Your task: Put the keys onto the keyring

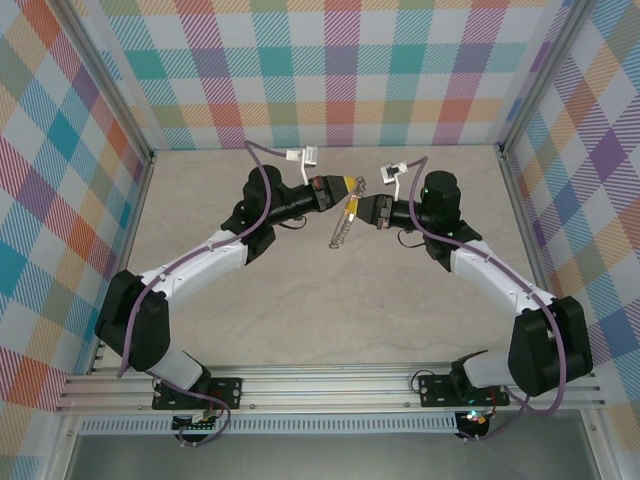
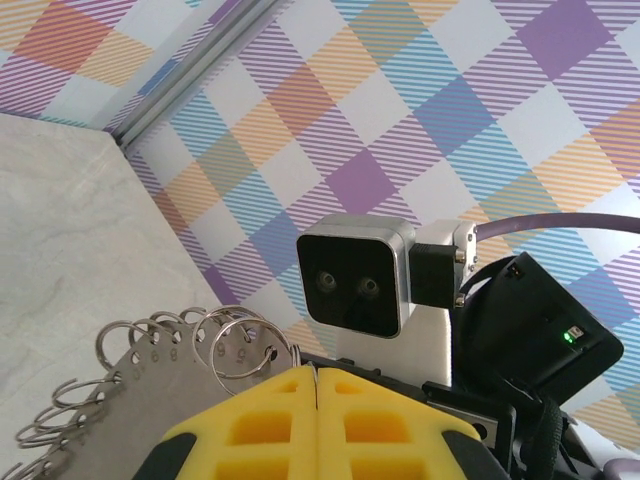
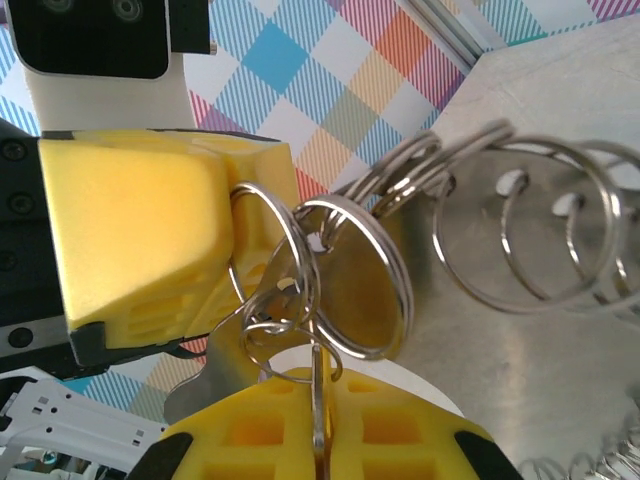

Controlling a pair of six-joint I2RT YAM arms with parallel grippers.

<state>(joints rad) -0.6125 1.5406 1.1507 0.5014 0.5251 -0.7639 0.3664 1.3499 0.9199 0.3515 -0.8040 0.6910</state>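
You have the left gripper (image 1: 347, 186) pressed together on the large silver-grey scalloped metal keyring (image 1: 340, 230), holding it raised above the beige desk (image 1: 300, 310) so that the right gripper (image 3: 318, 445), clamped on what may be the tiny key (image 3: 317, 400) by its thin silver end, can thread it.

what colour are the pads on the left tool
Yellow pads on the left tool, clearest in the left wrist view.

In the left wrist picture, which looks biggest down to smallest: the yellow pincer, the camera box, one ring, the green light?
1. left pincer, though it sits closest to the lens and is cut off
2. camera box
3. ring
4. green light
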